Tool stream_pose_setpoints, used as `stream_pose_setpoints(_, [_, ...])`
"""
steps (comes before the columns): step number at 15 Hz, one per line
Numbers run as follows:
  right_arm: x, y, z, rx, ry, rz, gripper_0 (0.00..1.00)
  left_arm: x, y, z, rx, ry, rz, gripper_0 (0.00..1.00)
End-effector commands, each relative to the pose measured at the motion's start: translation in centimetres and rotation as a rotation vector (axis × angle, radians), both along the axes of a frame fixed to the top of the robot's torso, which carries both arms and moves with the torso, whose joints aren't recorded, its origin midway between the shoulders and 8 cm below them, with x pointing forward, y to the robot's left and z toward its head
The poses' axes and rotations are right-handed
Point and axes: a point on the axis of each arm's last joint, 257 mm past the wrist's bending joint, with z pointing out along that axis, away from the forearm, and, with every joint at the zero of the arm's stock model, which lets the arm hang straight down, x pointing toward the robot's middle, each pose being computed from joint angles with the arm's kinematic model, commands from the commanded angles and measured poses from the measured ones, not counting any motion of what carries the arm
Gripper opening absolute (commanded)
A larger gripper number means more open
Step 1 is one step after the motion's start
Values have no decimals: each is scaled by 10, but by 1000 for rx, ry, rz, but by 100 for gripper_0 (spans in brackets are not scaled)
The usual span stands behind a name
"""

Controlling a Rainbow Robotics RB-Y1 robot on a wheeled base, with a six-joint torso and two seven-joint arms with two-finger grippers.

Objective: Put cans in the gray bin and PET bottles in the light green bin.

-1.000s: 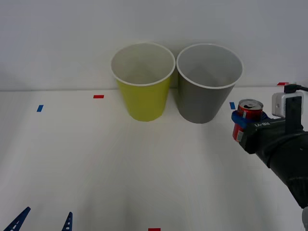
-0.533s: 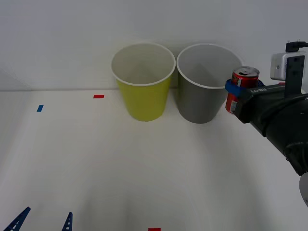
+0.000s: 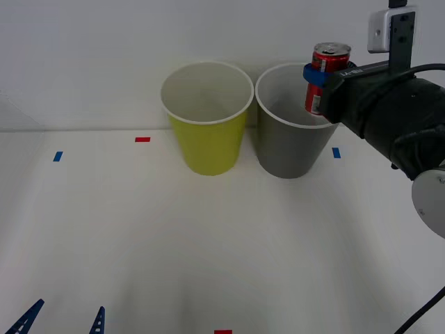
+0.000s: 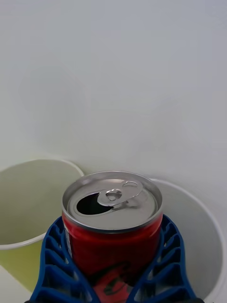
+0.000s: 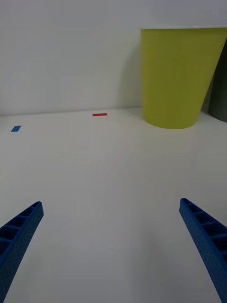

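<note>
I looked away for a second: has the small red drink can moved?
Yes. The small red drink can, gripped in the right hand, rose leftward over the dark gray bin's white rim.

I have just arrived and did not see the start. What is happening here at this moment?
The right gripper holds the red can upright with its jaws closed around it, raised at the near right rim of the gray bin, so the can is not yet dropped in. The light green bin stands beside the gray one on the white table. The left gripper waits open, low at the near left.
</note>
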Motion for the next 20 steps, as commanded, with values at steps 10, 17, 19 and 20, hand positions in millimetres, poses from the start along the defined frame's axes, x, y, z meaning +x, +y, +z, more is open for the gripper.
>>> stream_pose_setpoints(10, [90, -4, 6, -1, -118, 28, 0, 0, 0, 0, 0, 0, 0, 100])
stream_pose_setpoints(17, [110, -3, -2, 10, -122, 24, 0, 0, 0, 0, 0, 0, 0, 100])
stream_pose_setpoints(19, [110, -2, -2, 9, -123, 26, 0, 0, 0, 0, 0, 0, 0, 100])
stream_pose_setpoints(20, [110, -2, 0, 12, -128, 28, 0, 0, 0, 0, 0, 0, 0, 100])
